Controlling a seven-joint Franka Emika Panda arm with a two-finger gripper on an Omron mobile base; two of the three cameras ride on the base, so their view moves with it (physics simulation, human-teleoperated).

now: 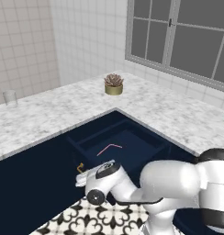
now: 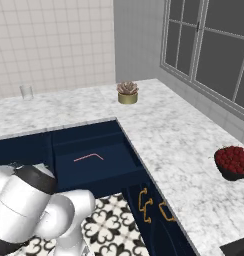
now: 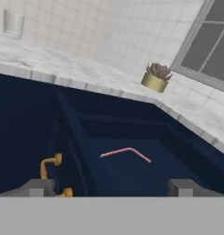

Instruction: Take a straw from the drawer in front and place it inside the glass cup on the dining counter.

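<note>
The navy drawer (image 1: 77, 143) (image 2: 130, 150) (image 3: 132, 123) stands pulled out under the marble dining counter (image 1: 40, 120) (image 2: 59, 111) (image 3: 49, 60). On its floor lies the straw (image 1: 109, 148) (image 2: 89, 157) (image 3: 125, 152), thin, pink and bent at an angle. My gripper (image 1: 81, 178) (image 3: 113, 189) is open just outside the drawer's front, fingertips wide apart with nothing between them. The brass handle (image 1: 80, 168) (image 3: 49, 165) sits by the left fingertip (image 3: 38, 187). The glass cup (image 1: 9, 97) (image 2: 26, 91) (image 3: 13, 23) stands far back on the counter by the tiled wall.
A tan pot with a succulent (image 1: 114, 84) (image 2: 127, 92) (image 3: 156, 78) sits at the counter's corner. A dark bowl of red berries (image 2: 234, 162) rests on the right stretch. Brass cabinet handles (image 2: 144, 200) lie below it. A window runs along the right wall.
</note>
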